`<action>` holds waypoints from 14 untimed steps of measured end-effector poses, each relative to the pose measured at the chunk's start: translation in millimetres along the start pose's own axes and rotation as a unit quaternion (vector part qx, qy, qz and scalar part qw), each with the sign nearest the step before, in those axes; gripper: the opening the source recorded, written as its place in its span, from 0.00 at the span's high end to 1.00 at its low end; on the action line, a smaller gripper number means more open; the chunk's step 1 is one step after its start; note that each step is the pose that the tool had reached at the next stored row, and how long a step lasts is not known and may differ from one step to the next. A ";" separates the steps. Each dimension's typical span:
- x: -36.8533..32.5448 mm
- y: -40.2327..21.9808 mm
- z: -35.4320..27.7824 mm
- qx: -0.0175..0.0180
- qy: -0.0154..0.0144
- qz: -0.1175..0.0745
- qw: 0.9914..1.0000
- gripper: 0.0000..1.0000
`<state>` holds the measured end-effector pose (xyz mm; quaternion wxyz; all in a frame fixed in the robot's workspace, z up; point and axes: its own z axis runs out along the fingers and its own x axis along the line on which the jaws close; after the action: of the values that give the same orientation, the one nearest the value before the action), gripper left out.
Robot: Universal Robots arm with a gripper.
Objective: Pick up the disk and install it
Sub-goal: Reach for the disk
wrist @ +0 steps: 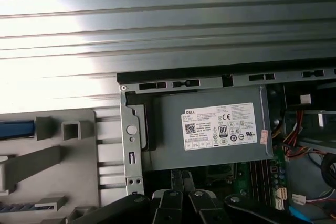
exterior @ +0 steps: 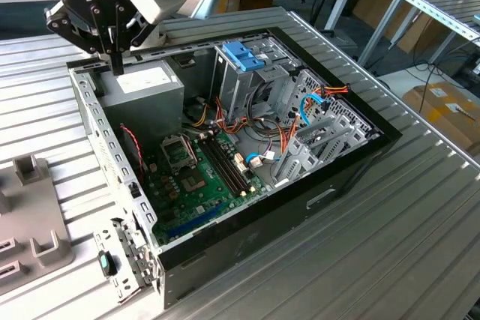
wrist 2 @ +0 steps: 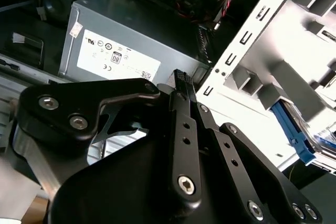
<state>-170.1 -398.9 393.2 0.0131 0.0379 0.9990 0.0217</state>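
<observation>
One gripper (exterior: 118, 65) hangs with its two fingers (wrist 2: 184, 114) pressed together. Close below its tips sits one grey power-supply box (exterior: 142, 99) carrying one white sticker (exterior: 146, 80). The box lies in one open computer case (exterior: 300, 215), which stretches away from the tool. The case holds one green motherboard (exterior: 199, 185) and one metal drive cage (exterior: 232, 91), which has one blue latch (exterior: 244, 55) on top. Outside the case, well apart from the gripper, lies one grey fixture (exterior: 30, 230).

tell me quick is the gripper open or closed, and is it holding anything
gripper: closed, holding nothing, tips down by the grey power supply box
</observation>
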 end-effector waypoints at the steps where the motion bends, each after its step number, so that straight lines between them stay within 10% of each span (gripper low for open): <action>1: 1.9 -0.1 -0.1 0.000 0.000 0.000 1.000 0.89; 14: 26.0 -1.9 -0.6 0.000 0.000 0.000 1.000 0.89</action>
<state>-196.2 -398.8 393.1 0.0131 0.0379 0.9990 0.0217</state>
